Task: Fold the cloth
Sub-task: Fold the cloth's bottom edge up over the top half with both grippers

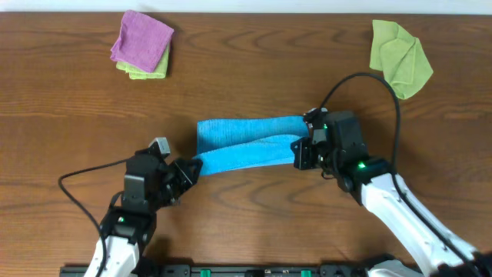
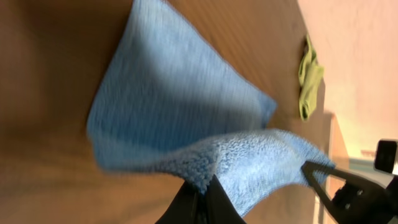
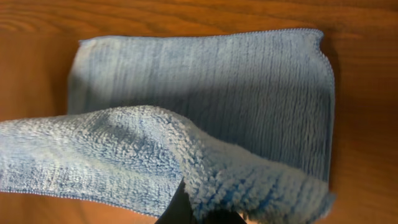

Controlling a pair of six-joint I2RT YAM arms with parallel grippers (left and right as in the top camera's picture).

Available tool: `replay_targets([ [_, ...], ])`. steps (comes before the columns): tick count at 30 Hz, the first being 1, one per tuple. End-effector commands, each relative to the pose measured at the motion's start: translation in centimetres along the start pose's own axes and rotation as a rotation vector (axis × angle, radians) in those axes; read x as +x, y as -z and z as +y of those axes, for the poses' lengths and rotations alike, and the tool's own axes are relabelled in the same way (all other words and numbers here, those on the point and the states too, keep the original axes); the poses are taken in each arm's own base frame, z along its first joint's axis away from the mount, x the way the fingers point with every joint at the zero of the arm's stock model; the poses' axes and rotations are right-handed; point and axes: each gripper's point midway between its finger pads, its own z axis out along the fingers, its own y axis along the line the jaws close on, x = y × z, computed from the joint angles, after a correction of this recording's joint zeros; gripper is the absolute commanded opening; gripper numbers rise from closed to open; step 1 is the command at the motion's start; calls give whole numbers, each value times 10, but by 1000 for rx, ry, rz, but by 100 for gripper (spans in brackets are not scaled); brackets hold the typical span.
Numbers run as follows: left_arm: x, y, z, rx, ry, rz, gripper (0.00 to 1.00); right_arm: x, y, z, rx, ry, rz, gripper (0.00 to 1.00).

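Note:
The sky-blue cloth (image 1: 246,142) lies in the middle of the wooden table, its near edge lifted and stretched between both grippers. My left gripper (image 1: 190,167) is shut on the cloth's near left corner; the left wrist view shows the cloth (image 2: 180,112) pinched between my fingers (image 2: 202,193). My right gripper (image 1: 298,151) is shut on the near right corner. In the right wrist view the lifted edge (image 3: 186,162) curls over my fingers (image 3: 193,208), and the far half of the cloth lies flat behind it. The white tag is not visible.
A purple cloth (image 1: 143,40) lies on a light green one (image 1: 144,71) at the back left. Another light green cloth (image 1: 400,58) lies crumpled at the back right; it also shows in the left wrist view (image 2: 309,81). Black cables trail from both arms.

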Motion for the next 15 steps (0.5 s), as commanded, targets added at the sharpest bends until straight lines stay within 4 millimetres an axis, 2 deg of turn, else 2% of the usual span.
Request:
replay_targets([
  [1,-15,-13,7,-38,9,-51,6,-2,-11,-4,15,24,-3,1],
  [9,-37,-48,10,-59,-3,-73,6,-27,-29,-13,51,54,-104,1],
  [15,-57,-68,3,-86,-47,-82,6,-34,-42,-22,83,57,-135,1],
])
